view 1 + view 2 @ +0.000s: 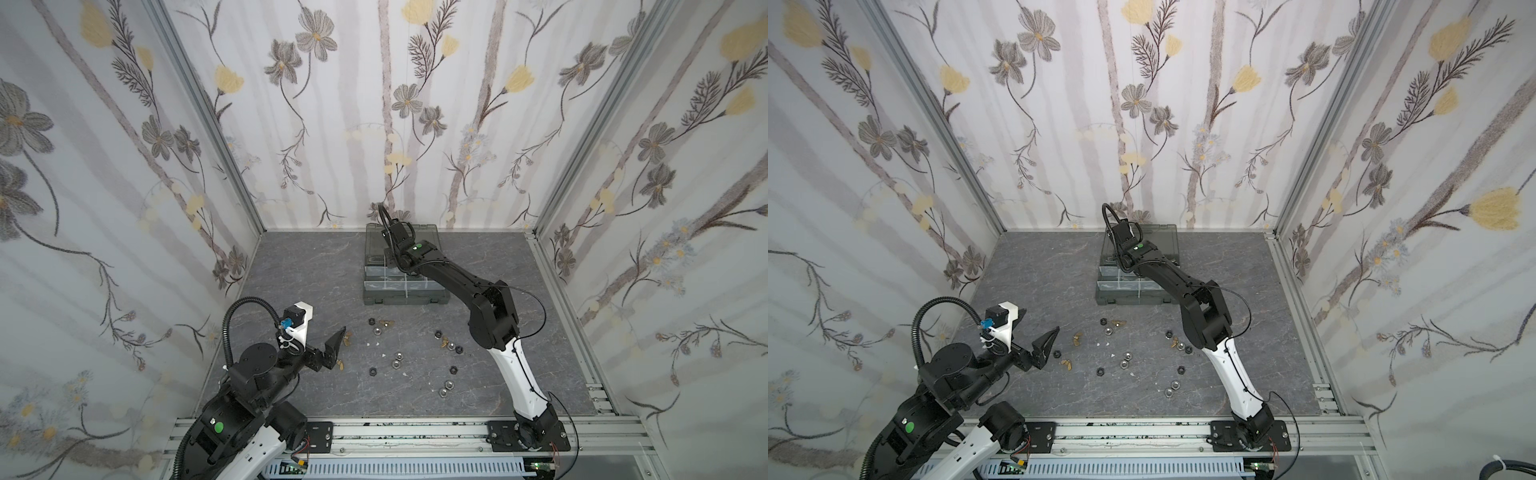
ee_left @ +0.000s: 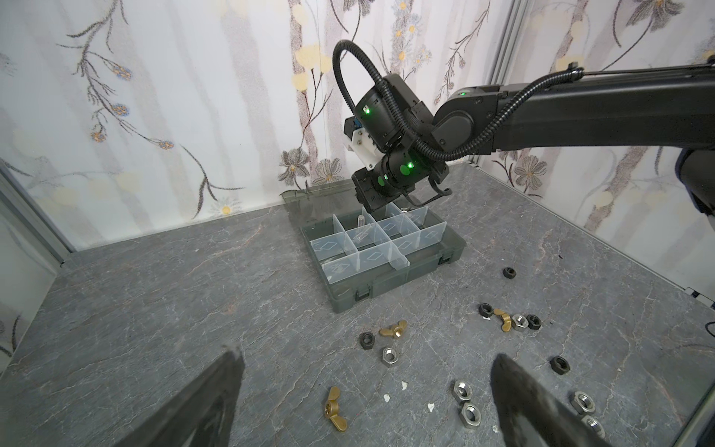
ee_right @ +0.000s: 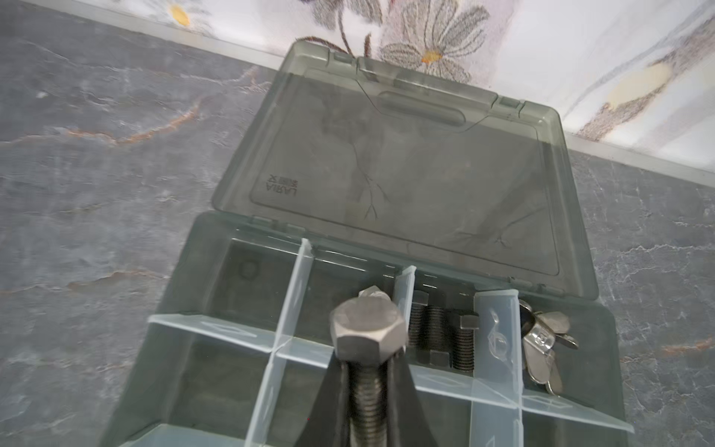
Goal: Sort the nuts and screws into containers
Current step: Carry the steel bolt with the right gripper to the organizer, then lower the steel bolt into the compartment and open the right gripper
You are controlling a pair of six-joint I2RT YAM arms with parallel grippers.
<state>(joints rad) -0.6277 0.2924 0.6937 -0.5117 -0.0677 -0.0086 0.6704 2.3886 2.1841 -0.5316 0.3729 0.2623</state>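
Observation:
My right gripper (image 3: 367,373) is shut on a silver hex-head screw (image 3: 366,336), head outward, above the back row of containers in the dark grey case (image 1: 405,298). One container there holds black screws (image 3: 441,333) and the one beside it holds silver wing nuts (image 3: 541,340). The smoky lid (image 3: 406,154) lies open toward the back wall. My left gripper (image 2: 367,363) hangs open and empty over the table's left side (image 1: 337,347). Loose nuts lie before the case: a brass wing nut (image 2: 336,410), a silver hex nut (image 2: 389,356) and a black one (image 2: 366,339).
More nuts are scattered toward the right front (image 1: 446,388). Small white specks (image 2: 387,396) lie among them. The right arm (image 1: 490,307) reaches over the table's right half to the case. An aluminium rail (image 1: 415,432) runs along the front edge, and papered walls close in three sides.

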